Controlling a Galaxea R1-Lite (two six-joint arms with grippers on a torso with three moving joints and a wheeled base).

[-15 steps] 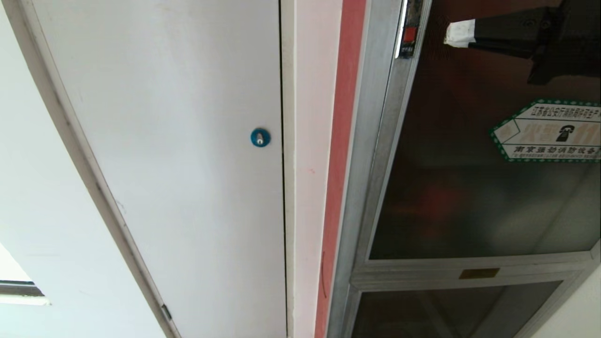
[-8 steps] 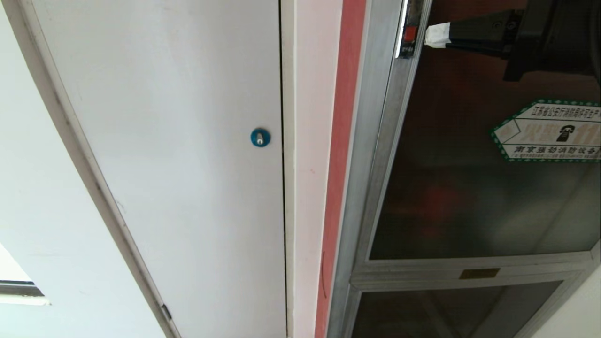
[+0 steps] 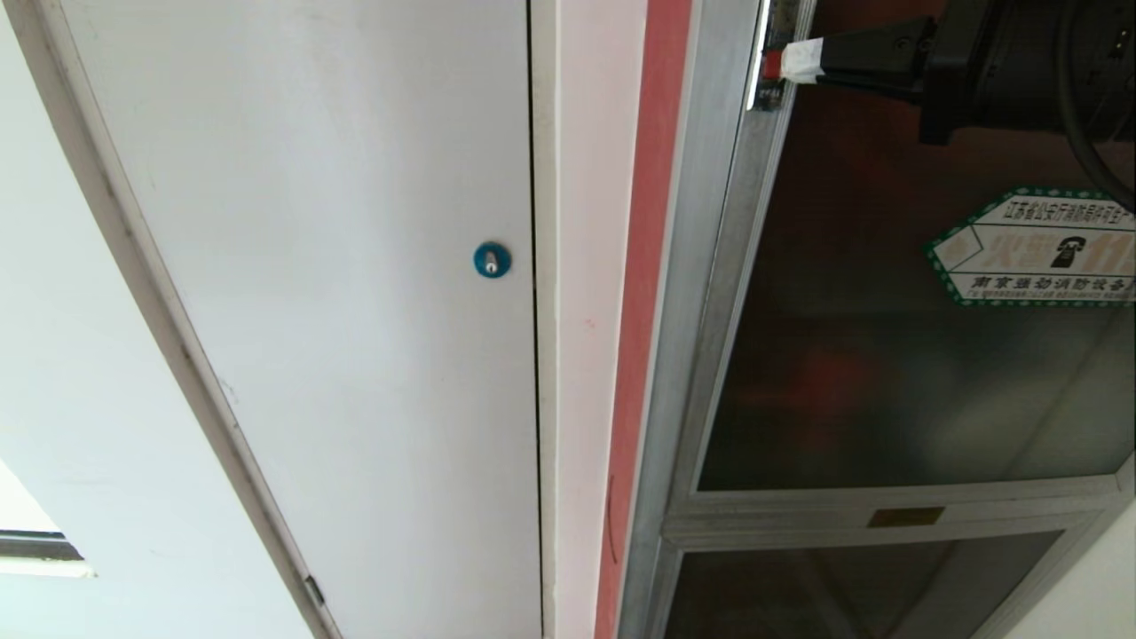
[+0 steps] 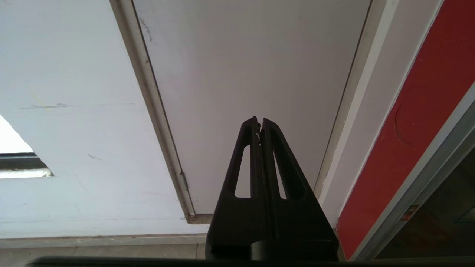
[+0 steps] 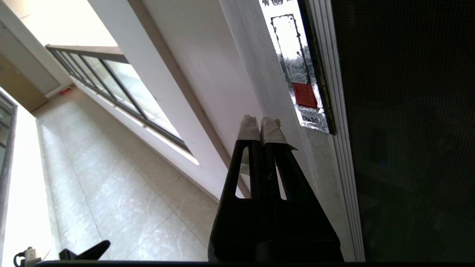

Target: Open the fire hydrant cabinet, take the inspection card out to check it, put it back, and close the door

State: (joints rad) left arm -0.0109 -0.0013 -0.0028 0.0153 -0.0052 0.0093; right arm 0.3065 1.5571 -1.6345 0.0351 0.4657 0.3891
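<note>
Right claw (image 3: 785, 62), tips together & taped white, sits just beside the red latch (image 5: 305, 95) on the door (image 3: 887, 373) of the fire hydrant cabinet (image 3: 701, 266), door shut. Left claw (image 4: 259, 124) pinched together too, facing white door (image 3: 337, 266) w/ blue lock (image 3: 492, 259).

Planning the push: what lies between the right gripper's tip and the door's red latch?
Nothing: in the head view the right gripper nearly meets the latch.

the right gripper (image 5: 261, 125) has its two tape-wrapped fingertips (image 5: 248, 128) pressed together, close to the silver frame of the door (image 5: 404, 111). a small red latch (image 5: 305, 95) sits on the frame just ahead. pale floor tiles (image 5: 111, 178) and a railing (image 5: 107, 79) lie beyond.
</note>
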